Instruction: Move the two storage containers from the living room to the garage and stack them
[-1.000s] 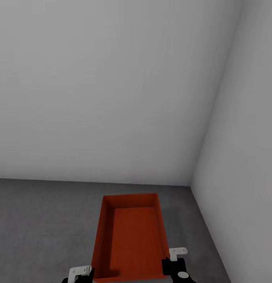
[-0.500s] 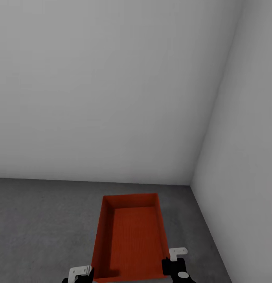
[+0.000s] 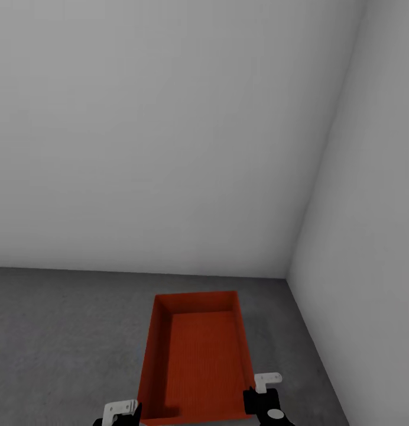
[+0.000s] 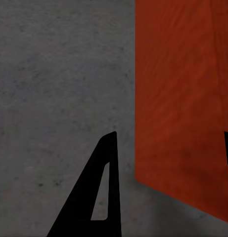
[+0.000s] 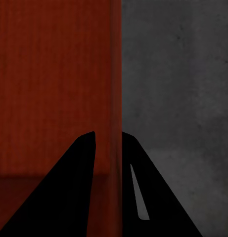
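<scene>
One storage container is held above the grey concrete floor near the corner where the back wall meets the side wall, with bare floor around it. In the right wrist view, the right gripper pinches the container's thin wall between its fingers. The left gripper stands spread wide, one finger outside the wall and gripping nothing.

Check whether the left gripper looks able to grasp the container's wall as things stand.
Probably yes: the left gripper is open with the storage container wall between its fingers, nothing blocking, above the floor.
</scene>
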### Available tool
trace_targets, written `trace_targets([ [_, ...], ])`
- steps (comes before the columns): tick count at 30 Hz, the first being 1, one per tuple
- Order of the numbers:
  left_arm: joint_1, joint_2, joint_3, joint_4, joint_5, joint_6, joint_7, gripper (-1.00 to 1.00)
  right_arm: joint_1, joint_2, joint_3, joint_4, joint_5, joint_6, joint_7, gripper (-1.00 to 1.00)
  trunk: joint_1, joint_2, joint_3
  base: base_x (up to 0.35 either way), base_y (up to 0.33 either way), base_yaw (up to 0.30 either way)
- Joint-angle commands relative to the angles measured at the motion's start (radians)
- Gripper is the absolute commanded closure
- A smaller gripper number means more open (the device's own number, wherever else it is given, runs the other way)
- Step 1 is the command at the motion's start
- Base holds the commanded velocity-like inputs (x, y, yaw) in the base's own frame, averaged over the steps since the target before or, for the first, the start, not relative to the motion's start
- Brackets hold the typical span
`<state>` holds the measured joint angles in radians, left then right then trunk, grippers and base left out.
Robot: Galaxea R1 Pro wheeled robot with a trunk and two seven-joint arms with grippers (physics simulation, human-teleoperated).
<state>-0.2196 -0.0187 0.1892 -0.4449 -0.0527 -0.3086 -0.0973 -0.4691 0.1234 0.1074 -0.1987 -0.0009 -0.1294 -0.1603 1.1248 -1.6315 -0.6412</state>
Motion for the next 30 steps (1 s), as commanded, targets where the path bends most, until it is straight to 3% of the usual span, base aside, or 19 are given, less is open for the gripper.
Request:
trace_targets([
  [1,0.000,0.011,0.018,0.002,0.001,0.000,0.001,1.00,-0.002,-0.001,-0.046,-0.008,0.007,-0.003,-0.008,1.00,0.004,-0.007,-0.004,0.000,0.000,0.000],
  [8,0.000,0.011,0.018,0.002,0.001,0.000,0.001,1.00,-0.002,-0.001,-0.046,-0.008,0.007,-0.003,-0.008,1.00,0.031,-0.056,-0.026,0.000,0.000,0.000],
  [24,0.000,0.011,0.018,0.002,0.001,0.000,0.001,1.00,-0.002,-0.001,-0.046,-0.008,0.007,-0.003,-0.008,1.00,0.046,-0.084,-0.039,0.000,0.000,0.000],
  [30,0.000,0.011,0.018,0.002,0.001,0.000,0.001,1.00,-0.002,-0.001,-0.046,-0.008,0.007,-0.003,-0.008,1.00,0.069,-0.126,-0.057,0.000,0.000,0.000],
])
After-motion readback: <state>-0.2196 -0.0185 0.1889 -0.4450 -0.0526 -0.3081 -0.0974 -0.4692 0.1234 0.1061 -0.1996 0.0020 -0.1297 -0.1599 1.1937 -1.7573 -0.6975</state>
